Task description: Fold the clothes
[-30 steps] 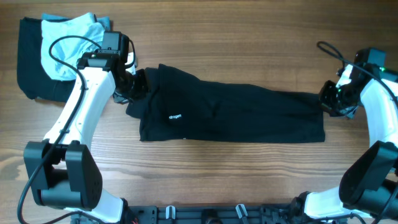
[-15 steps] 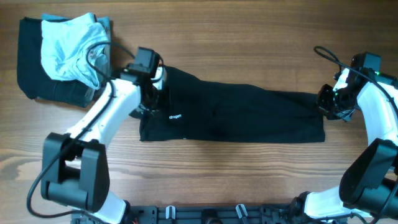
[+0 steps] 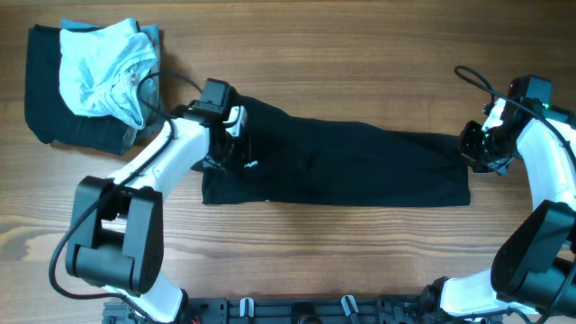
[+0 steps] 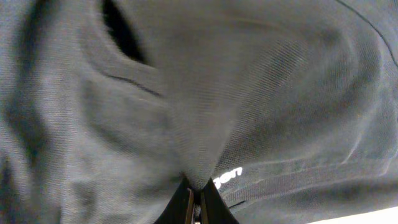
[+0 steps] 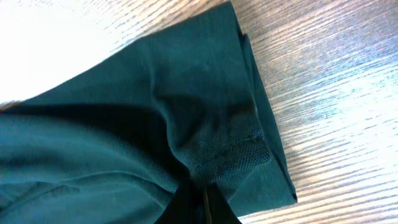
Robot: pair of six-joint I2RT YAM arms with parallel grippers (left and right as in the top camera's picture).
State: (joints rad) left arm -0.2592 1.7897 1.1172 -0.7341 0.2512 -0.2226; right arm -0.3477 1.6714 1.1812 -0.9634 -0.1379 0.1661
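Holding: my left claw (image 3: 236, 151) is clenched on a pinch of the black garment (image 3: 360, 166). In the left wrist view the cloth bunches into my closed tips.
Right side: my right claw (image 3: 474, 148) is clamped on the garment's end, nr the counter's right edge, w/ a fold of hem drawn between the tips.
Garment: lies long & mostly flat across the ctr of the counter (image 3: 360, 54), from left of ctr to nr the right edge. Its left end is rumpled around my left claw.
Logo: small white logo (image 4: 228, 177) on the cloth, just beside my left tips.
Far-left corner: light-blue garment (image 3: 99, 58) crumpled atop a dark folded stack (image 3: 40, 99), apart from the black garment.
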